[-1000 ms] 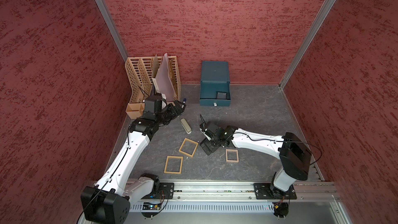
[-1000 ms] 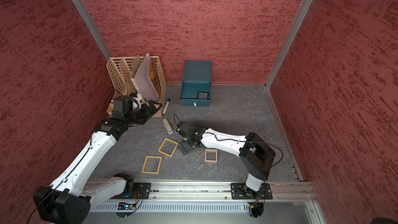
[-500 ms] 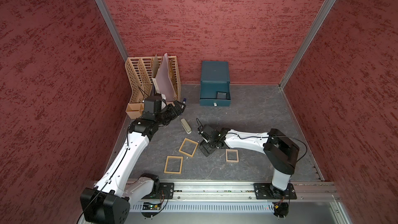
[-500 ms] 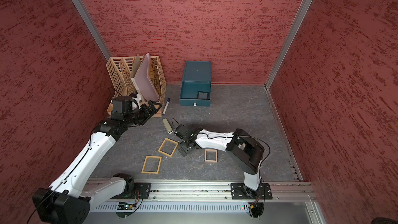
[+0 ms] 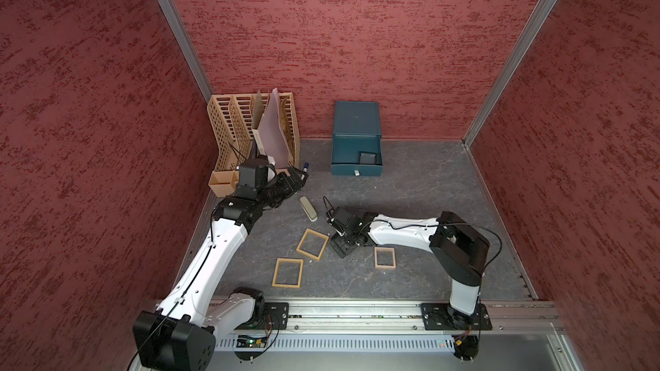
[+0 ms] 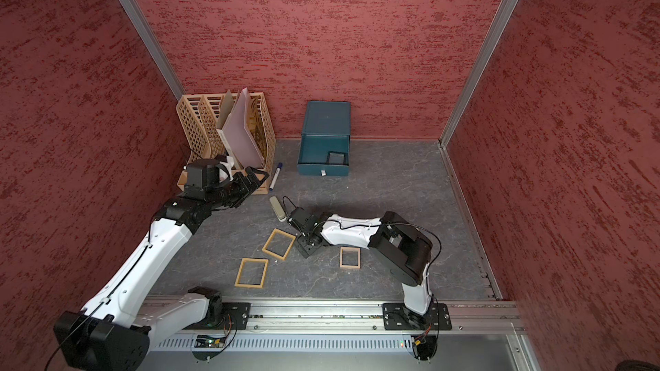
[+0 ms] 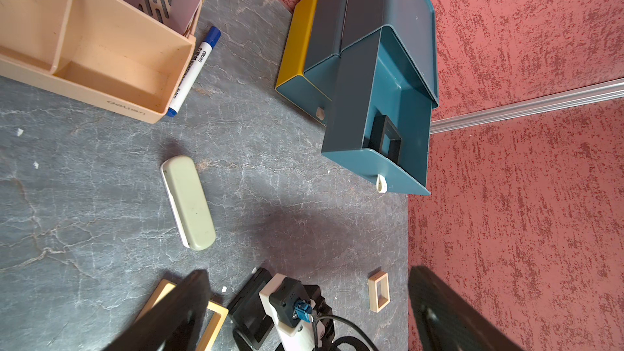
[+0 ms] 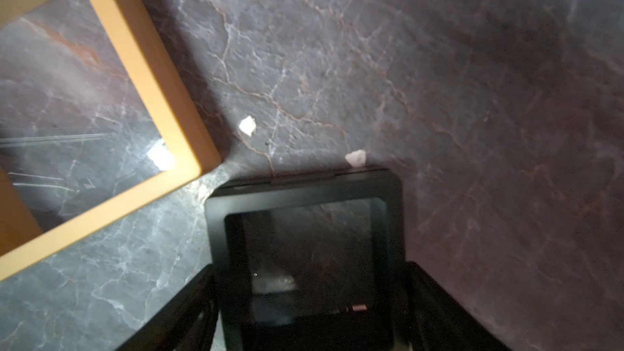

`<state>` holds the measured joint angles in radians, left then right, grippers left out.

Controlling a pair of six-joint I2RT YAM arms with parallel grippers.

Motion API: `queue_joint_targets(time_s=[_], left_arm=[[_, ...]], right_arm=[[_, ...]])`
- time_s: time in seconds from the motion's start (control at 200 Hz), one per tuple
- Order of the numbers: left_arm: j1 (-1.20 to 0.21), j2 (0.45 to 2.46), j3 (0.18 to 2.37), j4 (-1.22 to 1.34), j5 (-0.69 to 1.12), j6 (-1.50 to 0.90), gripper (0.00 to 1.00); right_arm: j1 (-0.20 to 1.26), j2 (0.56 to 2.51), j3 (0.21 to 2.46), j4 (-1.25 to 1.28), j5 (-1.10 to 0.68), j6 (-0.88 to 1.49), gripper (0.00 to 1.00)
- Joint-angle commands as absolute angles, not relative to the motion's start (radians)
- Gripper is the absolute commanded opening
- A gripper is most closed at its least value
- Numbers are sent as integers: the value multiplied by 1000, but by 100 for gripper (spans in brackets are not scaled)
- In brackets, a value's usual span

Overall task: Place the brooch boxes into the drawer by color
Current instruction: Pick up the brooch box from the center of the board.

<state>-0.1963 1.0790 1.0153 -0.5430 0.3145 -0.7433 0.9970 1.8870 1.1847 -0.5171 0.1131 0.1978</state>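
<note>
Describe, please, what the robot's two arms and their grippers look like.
The left arm and right arm have white links between chunky black joints, with thin black cables running alongside. The left gripper and right gripper are all black.

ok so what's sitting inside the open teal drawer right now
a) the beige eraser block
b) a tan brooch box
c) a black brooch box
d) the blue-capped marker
c: a single black brooch box lies in a front corner of the open drawer, seen in both top views and the left wrist view.
</note>
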Motion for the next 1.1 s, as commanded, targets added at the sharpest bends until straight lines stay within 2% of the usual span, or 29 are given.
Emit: queue_joint_targets(time_s=[0.0, 0.331, 0.616, 0.842, 1.097], left_arm=[[-190, 1065, 1028, -545, 324, -725, 96], [-189, 1068, 1025, -540, 326, -725, 96], [-189, 1069, 1008, -522, 330, -731, 96], [-190, 1069, 1001, -520, 338, -731, 96], [-192, 1059, 983, -509, 343, -743, 97]], right_arm=[[993, 1899, 1197, -507, 132, 202, 81], [992, 1848, 1213, -556, 167, 234, 72], [993, 1723, 1268, -677, 195, 328, 68], [994, 1662, 1439, -863, 270, 393, 67], [967, 1688, 1657, -997, 290, 420, 67]])
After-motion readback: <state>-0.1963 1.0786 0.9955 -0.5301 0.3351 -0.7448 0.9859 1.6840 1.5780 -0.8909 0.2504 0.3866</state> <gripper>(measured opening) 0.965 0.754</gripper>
